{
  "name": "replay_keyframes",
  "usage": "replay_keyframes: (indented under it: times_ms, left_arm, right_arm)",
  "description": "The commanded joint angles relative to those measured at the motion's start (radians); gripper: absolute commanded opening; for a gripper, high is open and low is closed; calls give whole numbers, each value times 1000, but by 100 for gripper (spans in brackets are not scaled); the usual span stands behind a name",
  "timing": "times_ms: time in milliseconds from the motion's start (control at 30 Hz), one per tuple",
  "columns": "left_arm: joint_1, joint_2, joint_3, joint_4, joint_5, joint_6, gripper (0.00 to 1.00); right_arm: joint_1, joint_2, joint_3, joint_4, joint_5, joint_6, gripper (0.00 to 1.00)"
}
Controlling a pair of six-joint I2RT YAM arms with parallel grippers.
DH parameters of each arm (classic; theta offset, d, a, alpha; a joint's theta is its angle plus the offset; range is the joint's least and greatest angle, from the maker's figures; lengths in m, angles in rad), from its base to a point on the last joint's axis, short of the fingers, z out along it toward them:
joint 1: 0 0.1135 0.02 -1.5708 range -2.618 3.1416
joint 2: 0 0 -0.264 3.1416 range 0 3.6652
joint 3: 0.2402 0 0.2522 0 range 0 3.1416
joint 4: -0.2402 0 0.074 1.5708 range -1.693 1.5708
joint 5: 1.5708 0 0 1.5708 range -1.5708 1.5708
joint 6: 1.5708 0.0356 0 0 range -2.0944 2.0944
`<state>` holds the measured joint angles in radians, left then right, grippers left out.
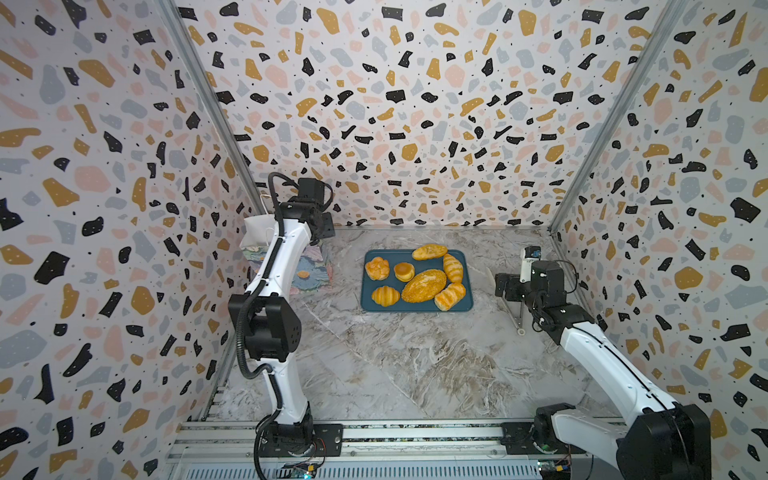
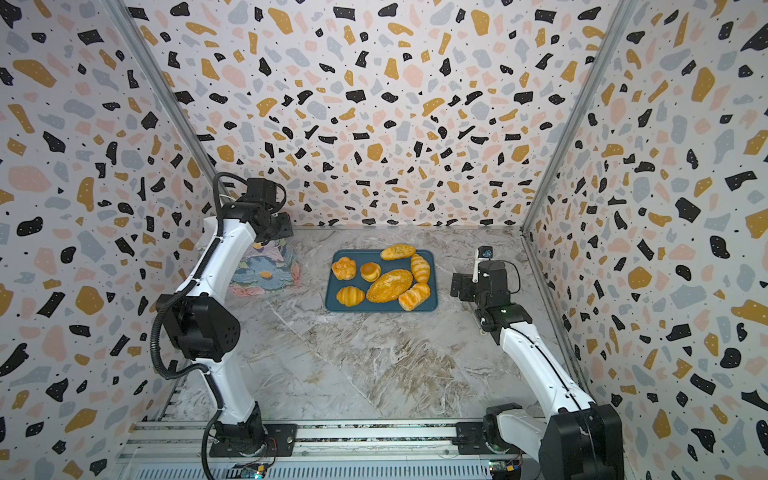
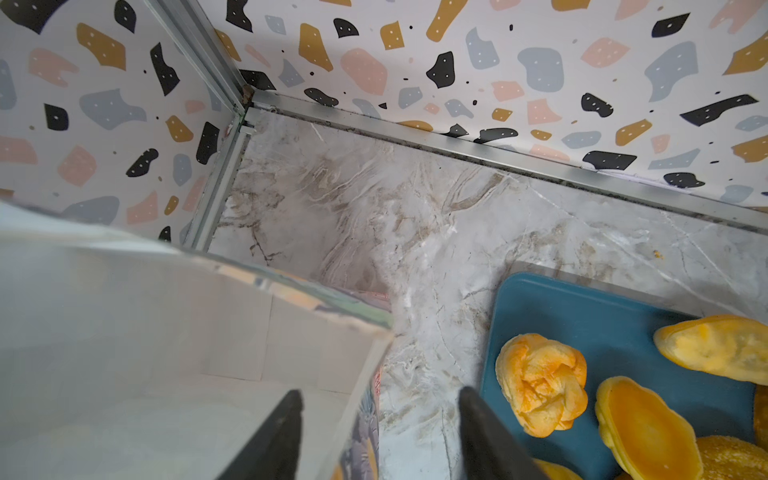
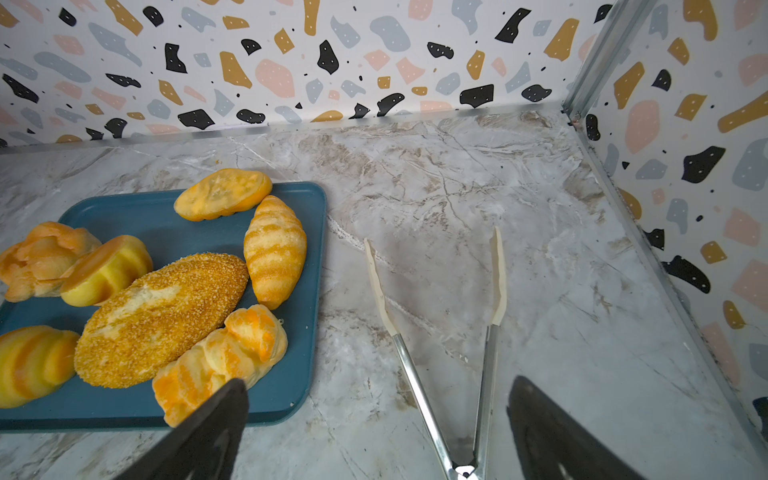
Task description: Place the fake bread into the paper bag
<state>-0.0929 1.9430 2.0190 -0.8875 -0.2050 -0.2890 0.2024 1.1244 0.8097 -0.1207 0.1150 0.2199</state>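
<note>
All seven pieces of the fake bread (image 1: 424,285) lie on the dark blue tray (image 1: 411,306), which sits toward 12 o'clock on the marble surface (image 1: 395,365) in both top views. None is in the paper bag (image 1: 311,274), which stands upright at the tray's 9 o'clock, near it but apart, partly hidden by the left arm. The left hand (image 3: 380,399) hangs over the bag's mouth with its fingers apart, one inside over the white lining and one outside, the tray-side wall between them. Neither pad can be seen pressing the paper, so I read it as straddling the rim, not yet pinching it. The right hand (image 4: 378,384) is spread wide and holds nothing, poised above a pair of tongs (image 4: 415,376) lying open on the surface at the tray's 3 o'clock. The bread looks light, glossy and probably squashy, so its smooth crust may slip, and each piece is best taken across its narrow middle. The seeded loaf (image 4: 162,316) at the tray's centre needs the widest grip, while the croissant (image 1: 385,295) at 7 o'clock and the knotted roll (image 1: 377,268) at 10 o'clock offer ridges to bite on. The bag is thin paper, likely to tip or crumple, so its wall wants a gentle hold near the top edge.
</note>
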Motion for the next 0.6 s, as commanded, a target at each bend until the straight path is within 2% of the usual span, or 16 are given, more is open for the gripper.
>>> replay_keyframes:
  times_ms: [0, 67, 200, 300, 567]
  left_arm:
    - [-6, -45, -17, 18, 11, -13, 44]
    - [-7, -51, -20, 14, 11, -16, 37]
    - [-15, -61, -23, 2, 20, -18, 11]
    - [-26, -68, -25, -13, 17, -23, 1]
    - [-66, -92, -66, -36, 42, -47, 0]
  right_arm:
    - [3, -28, -7, -13, 18, 9, 99]
    - [3, -28, -7, -14, 18, 9, 99]
    - [3, -27, -7, -9, 18, 9, 99]
    - [3, -27, -6, -5, 19, 10, 99]
    - [3, -14, -4, 17, 15, 12, 99]
